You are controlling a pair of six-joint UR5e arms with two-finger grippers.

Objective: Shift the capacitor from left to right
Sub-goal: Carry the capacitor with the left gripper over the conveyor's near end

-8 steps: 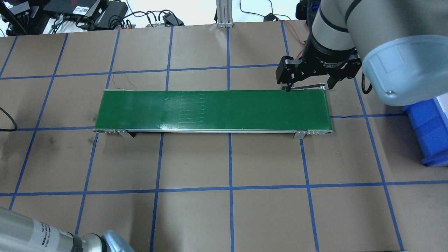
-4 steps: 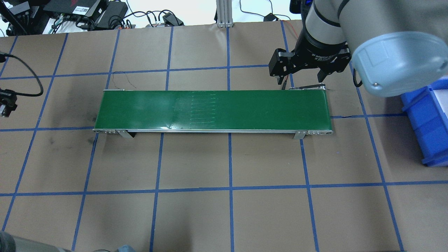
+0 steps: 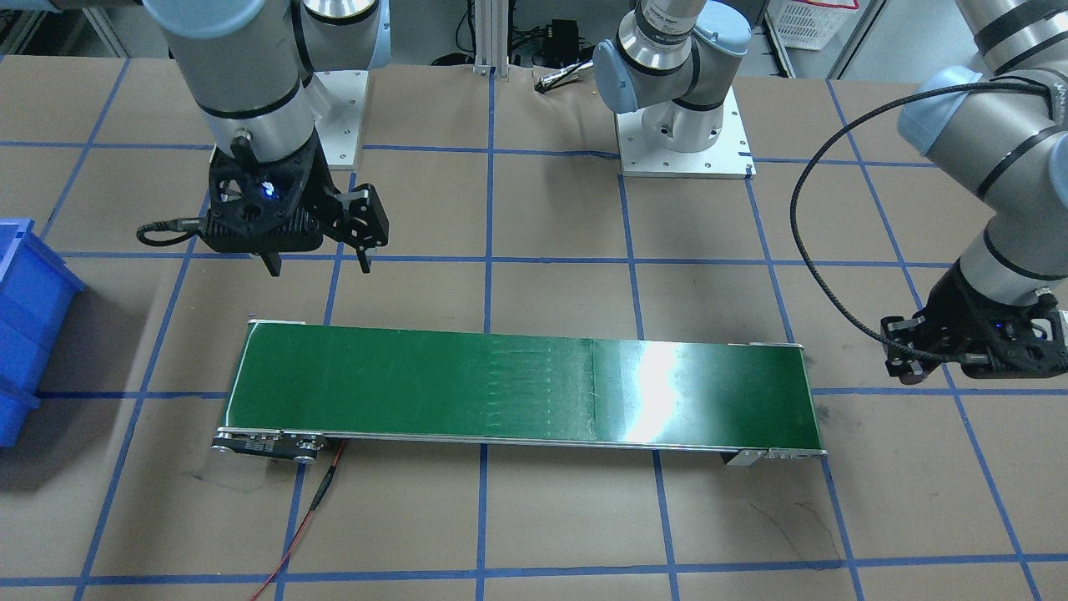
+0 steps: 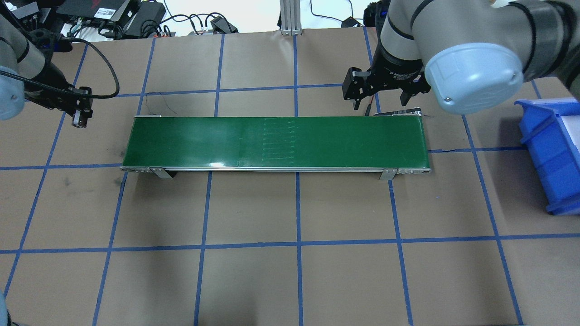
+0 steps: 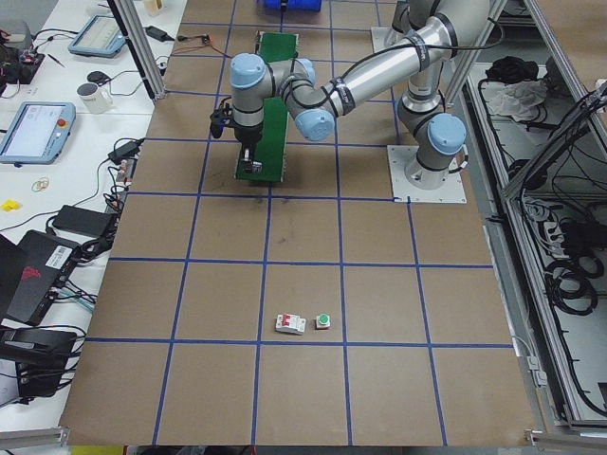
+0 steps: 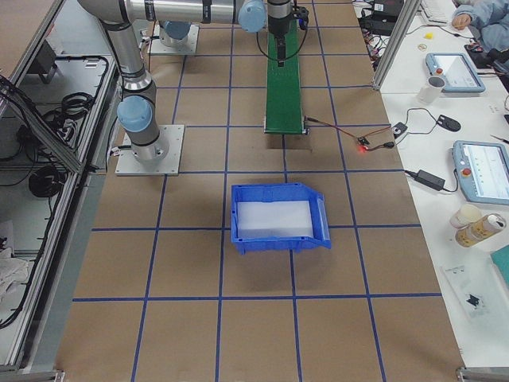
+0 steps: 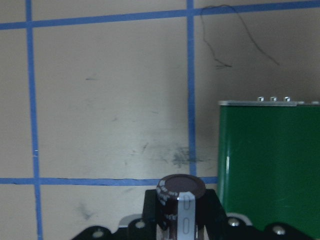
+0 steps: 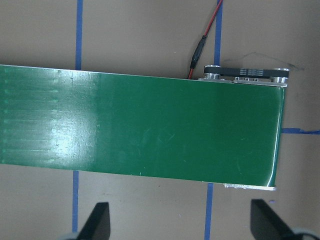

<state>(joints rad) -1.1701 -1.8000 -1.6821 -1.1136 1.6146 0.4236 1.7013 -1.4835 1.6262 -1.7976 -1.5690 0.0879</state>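
The capacitor (image 7: 180, 197), a dark brown-black cylinder with a pale stripe, sits between the fingers of my left gripper (image 7: 180, 220), which is shut on it. That gripper (image 4: 79, 118) hangs just off the left end of the green conveyor belt (image 4: 276, 142), above the brown table; it also shows in the front view (image 3: 914, 376). My right gripper (image 4: 379, 103) is open and empty, hovering over the far edge of the belt's right end. Its two fingers straddle the bottom of the right wrist view (image 8: 182, 225), with the belt (image 8: 140, 130) below.
A blue bin (image 4: 553, 154) stands to the right of the belt. A red-black wire (image 3: 321, 492) runs from the belt's right-end motor. A white-grey blocky part (image 5: 290, 323) and a white part with a green cap (image 5: 322, 319) lie far off on the left.
My left arm has swung from the near left corner up to the belt's left end. My right gripper has drifted a little left and back from the belt's far edge.
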